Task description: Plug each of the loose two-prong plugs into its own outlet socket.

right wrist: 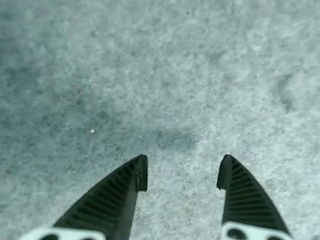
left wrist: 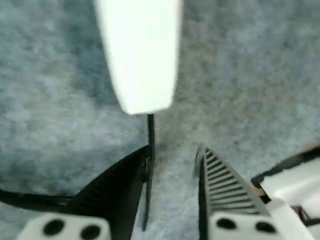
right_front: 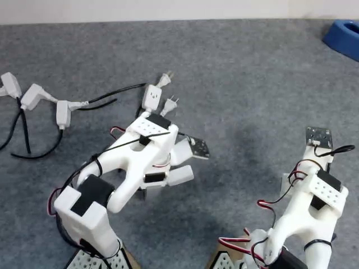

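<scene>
Grey carpeted desk [right_front: 252,84] seen from above, blue container [right_front: 343,36] set at far corner. Left tool [left wrist: 174,152] held open, thin black cable [left wrist: 150,145] lying against one finger, blurred white block just ahead. Right tool [right wrist: 182,172] held open over carpet, well apart from plugs. White socket block [right_front: 151,96] placed mid-desk, just beyond left arm. Two loose white two-prong plugs [right_front: 164,79] found beside it, metal prongs exposed. Three more white plugs [right_front: 33,95] strung on dark cables at left edge.

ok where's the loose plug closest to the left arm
High view: the plug lies on the grey carpet just beyond the left arm, close beside the white socket block.
</scene>
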You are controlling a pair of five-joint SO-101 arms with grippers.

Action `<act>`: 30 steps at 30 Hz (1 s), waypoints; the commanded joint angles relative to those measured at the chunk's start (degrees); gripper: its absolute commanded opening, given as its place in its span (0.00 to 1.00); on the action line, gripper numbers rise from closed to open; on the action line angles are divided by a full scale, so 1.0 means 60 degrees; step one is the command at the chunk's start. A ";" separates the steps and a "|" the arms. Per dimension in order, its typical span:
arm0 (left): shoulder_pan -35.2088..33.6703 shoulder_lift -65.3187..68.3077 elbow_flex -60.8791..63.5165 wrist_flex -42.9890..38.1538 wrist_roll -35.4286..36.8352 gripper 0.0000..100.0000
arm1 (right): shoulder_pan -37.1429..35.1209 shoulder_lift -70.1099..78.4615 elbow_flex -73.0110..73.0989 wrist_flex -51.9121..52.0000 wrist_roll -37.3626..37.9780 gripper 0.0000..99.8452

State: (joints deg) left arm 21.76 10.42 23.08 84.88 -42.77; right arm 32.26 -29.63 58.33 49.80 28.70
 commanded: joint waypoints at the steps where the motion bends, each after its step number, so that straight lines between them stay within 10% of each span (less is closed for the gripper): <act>1: -0.0315 -0.0447 -0.0271 0.0469 -0.0396 0.14 | -0.0081 -0.0037 -0.0403 0.0037 0.0073 0.23; 11: -0.1326 -0.0330 -0.3377 0.0557 -0.0557 0.12 | -0.0476 -0.0037 -0.0271 0.0051 -0.0234 0.23; 30: 0.1399 0.1678 -0.4110 -0.0440 0.0630 0.13 | 0.0212 -0.0022 0.0300 -0.0755 -0.0015 0.23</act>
State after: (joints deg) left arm 29.14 21.14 -0.04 82.24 -39.60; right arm 32.26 -29.63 60.79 46.11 27.30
